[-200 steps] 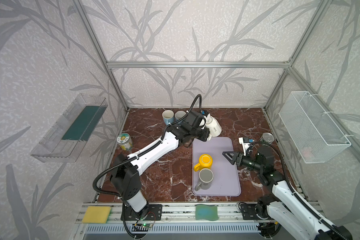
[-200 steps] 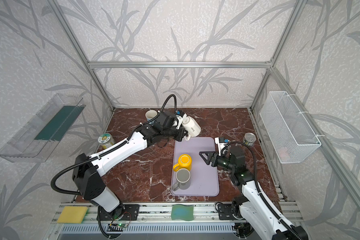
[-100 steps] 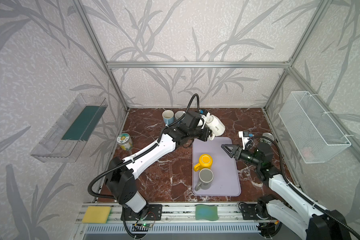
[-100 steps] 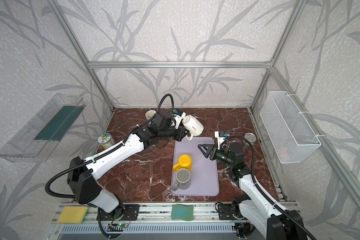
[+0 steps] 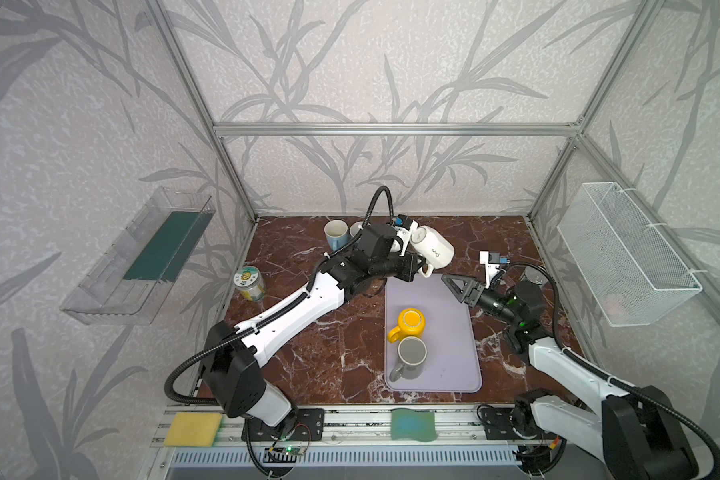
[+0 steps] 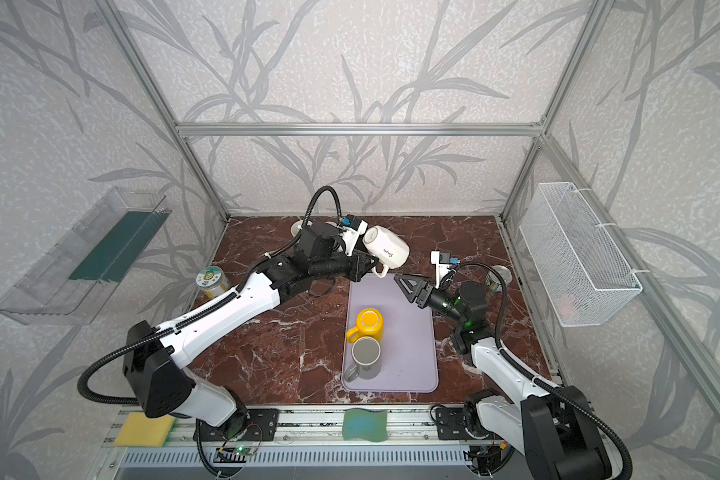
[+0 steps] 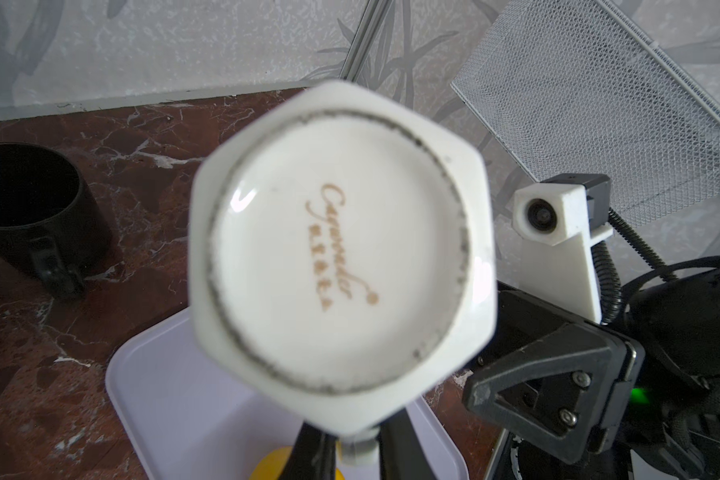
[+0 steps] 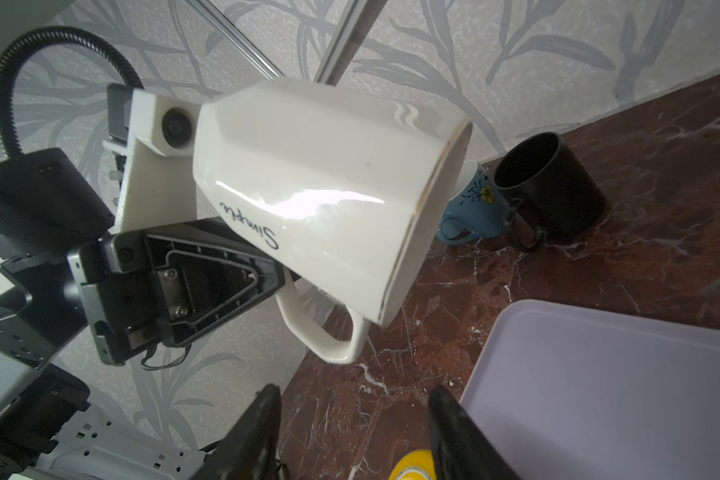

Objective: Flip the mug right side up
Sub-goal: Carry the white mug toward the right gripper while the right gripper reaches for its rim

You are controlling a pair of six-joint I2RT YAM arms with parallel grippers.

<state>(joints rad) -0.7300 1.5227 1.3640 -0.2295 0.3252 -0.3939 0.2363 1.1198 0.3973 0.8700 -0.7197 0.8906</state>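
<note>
Flip step in hand: the left gripper (image 5: 420, 268) is clamped on the handle of the white mug (image 5: 432, 248), which is held aloft on its side above the 12 o'clock edge of the mat (image 5: 454, 332). The right gripper (image 8: 352, 432) stands half-open and empty at the mug's 4 o'clock. The next move likely calls for rolling the rim upward.

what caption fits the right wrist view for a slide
Left tool holds white mug by its handle, tipped sideways above the table, blue mug and black mug behind

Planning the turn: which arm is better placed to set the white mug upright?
Probably left: left pincer grips the white mug by its handle, tilted in air; right pincer is open, apart.
</note>
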